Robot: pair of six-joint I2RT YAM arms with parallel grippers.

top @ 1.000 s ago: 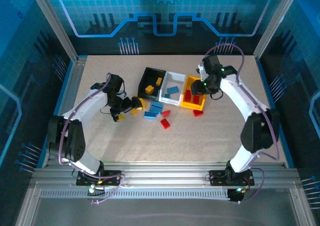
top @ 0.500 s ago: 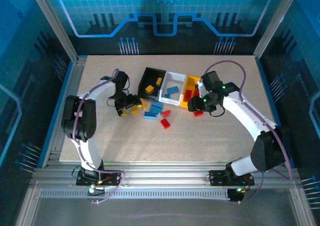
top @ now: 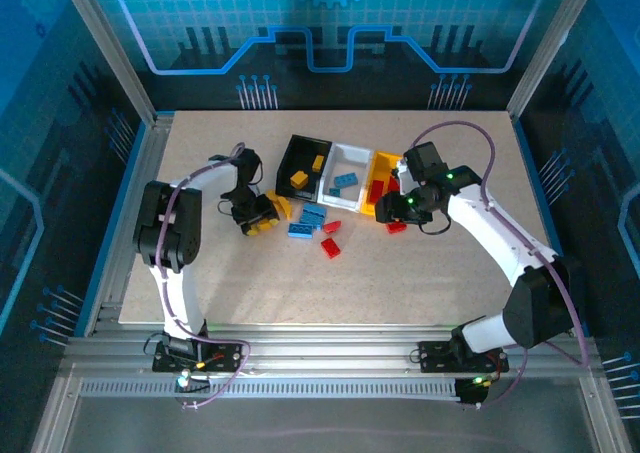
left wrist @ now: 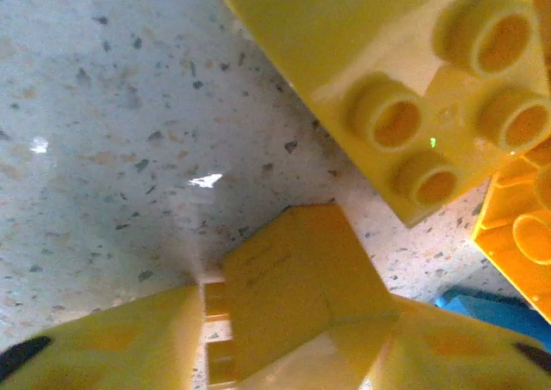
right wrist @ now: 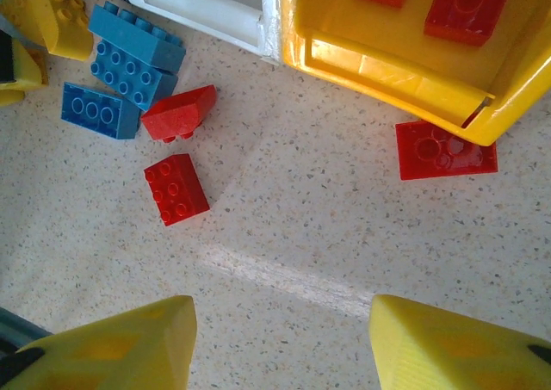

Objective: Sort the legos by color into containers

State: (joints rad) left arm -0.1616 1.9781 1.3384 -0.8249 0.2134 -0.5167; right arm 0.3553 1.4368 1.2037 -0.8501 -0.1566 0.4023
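Note:
My left gripper point(left wrist: 288, 355) is down on the table left of the bins, closing on a small yellow lego point(left wrist: 293, 291) that fills the gap between its fingers point(left wrist: 103, 343). From above, this gripper point(top: 256, 219) sits among yellow legos point(top: 272, 213). A bigger yellow lego point(left wrist: 405, 80) lies just beyond. My right gripper point(right wrist: 284, 338) hangs open over bare table in front of the yellow bin point(right wrist: 387, 76). Red legos point(right wrist: 176, 188) point(right wrist: 446, 149) and blue legos point(right wrist: 129, 50) lie loose. The black bin point(top: 296, 151), white bin point(top: 352, 155) and yellow bin point(top: 396, 211) stand in a row.
The black bin holds a yellow lego point(top: 299, 179), the white one a blue lego point(top: 345, 181), the yellow one red legos point(right wrist: 469, 7). An orange lego point(left wrist: 521, 235) and a blue one point(left wrist: 491, 308) lie close to my left gripper. Open table spreads toward the near edge.
The left gripper's fingers are closing from wide open onto the small yellow lego. The right arm moved from over the yellow bin to above the table in front of it, and is still moving slowly.

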